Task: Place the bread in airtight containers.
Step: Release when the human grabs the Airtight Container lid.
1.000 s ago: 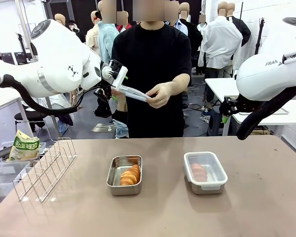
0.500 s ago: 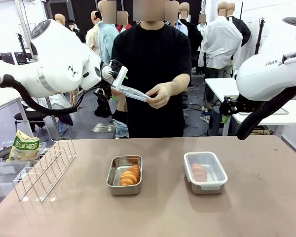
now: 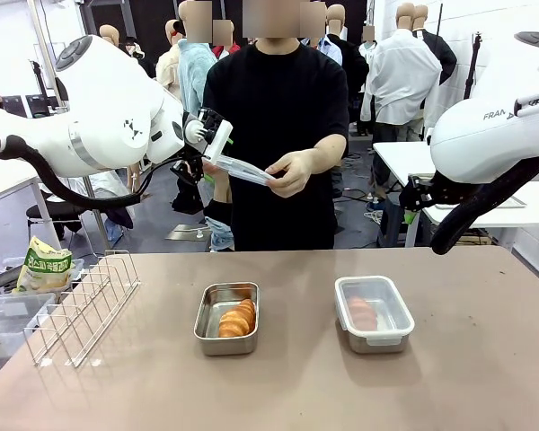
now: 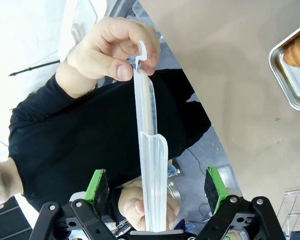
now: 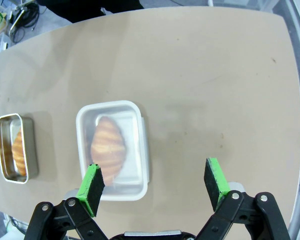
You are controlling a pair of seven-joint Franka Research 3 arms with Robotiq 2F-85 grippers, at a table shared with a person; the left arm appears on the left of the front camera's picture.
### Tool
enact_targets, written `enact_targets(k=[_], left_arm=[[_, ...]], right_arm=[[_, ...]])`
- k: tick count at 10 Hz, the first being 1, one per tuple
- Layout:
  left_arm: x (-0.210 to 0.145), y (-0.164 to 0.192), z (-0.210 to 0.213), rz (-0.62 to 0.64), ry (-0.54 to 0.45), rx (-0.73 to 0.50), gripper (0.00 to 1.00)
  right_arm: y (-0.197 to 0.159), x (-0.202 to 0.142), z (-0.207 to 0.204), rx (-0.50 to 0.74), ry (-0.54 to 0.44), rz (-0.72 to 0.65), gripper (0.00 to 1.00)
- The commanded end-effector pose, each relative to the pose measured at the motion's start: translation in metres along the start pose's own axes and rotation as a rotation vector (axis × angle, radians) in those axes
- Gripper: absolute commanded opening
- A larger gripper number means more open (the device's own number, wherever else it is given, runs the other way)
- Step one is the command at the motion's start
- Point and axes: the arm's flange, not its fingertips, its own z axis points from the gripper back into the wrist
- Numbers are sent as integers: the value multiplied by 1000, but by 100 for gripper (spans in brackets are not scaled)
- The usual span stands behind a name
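Front view: my left gripper [image 3: 217, 144] is up high, just left of centre, w/ the translucent lid [image 3: 244, 169] running from it to the person's hand [image 3: 292, 172]. On the table, the open tin [image 3: 226, 318] sits left of centre w/ a roll [image 3: 237, 318] inside, no lid; the lidded tin [image 3: 374, 312] sits to its right, 2nd roll [image 3: 363, 313] dim thru the plastic. Wire rack [image 3: 81, 305] near left, not my concern. Left wrist view: fingers spread wide, green pads [image 4: 97, 186] well clear of the lid [image 4: 151, 165] on both sides, so I'm not pinching it yet; the person's hand [image 4: 107, 50] pinches its far end, another hand [image 4: 135, 207] supports near my palm. Lid is edge-on here: thin, light, stiff-ish plastic, prob. slick and a bit bendy, so I judge a grip across the flat faces near the rim, not the clip tab, is best. A corner of the open tin [image 4: 292, 75] shows at right. This view gives the pad-to-lid gap, which the front view can't. Right wrist view: my right gripper [image 5: 156, 186] is spread too, holding nothing, hovering above the lidded tin [image 5: 114, 150], roll [image 5: 108, 146] clear under the lid; open tin [image 5: 17, 148] at far left. From above the lid looks seated all round, though I can't tell if the clips are shut. Rolls look soft, flaky, easily crushed.
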Motion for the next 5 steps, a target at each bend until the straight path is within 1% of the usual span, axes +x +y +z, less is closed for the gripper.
enact_targets(k=[1, 5], left_arm=[[-1, 1, 1, -1, 4, 6, 100], [-1, 1, 1, -1, 4, 6, 100]], right_arm=[[-1, 0, -1, 2, 3, -1, 100], [-1, 0, -1, 2, 3, -1, 100]])
